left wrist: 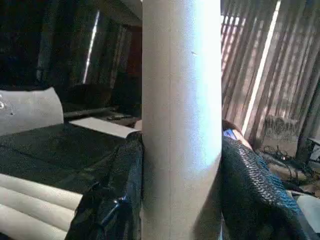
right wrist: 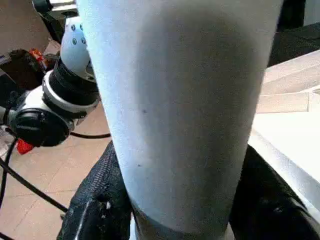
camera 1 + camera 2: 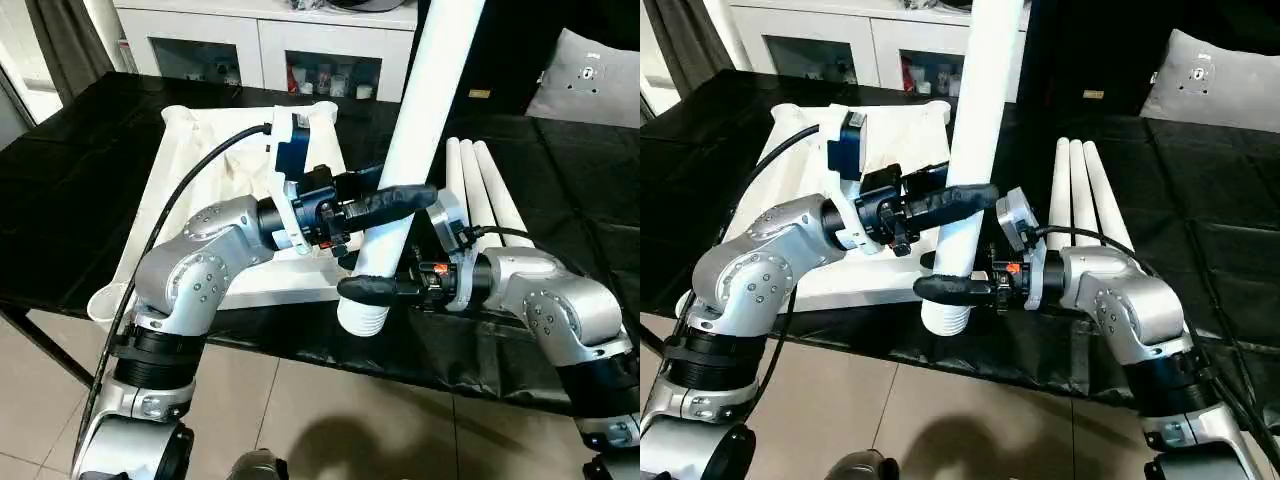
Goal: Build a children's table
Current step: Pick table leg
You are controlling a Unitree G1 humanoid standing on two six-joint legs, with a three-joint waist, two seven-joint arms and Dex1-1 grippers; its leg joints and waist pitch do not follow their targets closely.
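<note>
I hold one leg [image 3: 420,130] nearly upright, tilted slightly, at the near edge of the bench [image 3: 560,180]. My left claw [image 3: 385,205] is clamped around it higher up; my right claw [image 3: 375,290] is clamped around it just above its ribbed lower end. The tabletop [image 3: 200,190] lies underside up beyond my left arm. Three more legs [image 3: 480,185] lie side by side beyond my right arm.

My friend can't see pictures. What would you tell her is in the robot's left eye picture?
A robot holds a white table leg upright, gripped by its left end effector and right end effector. Behind lies the white tabletop, and three more legs lie side by side on the black work surface.
</note>
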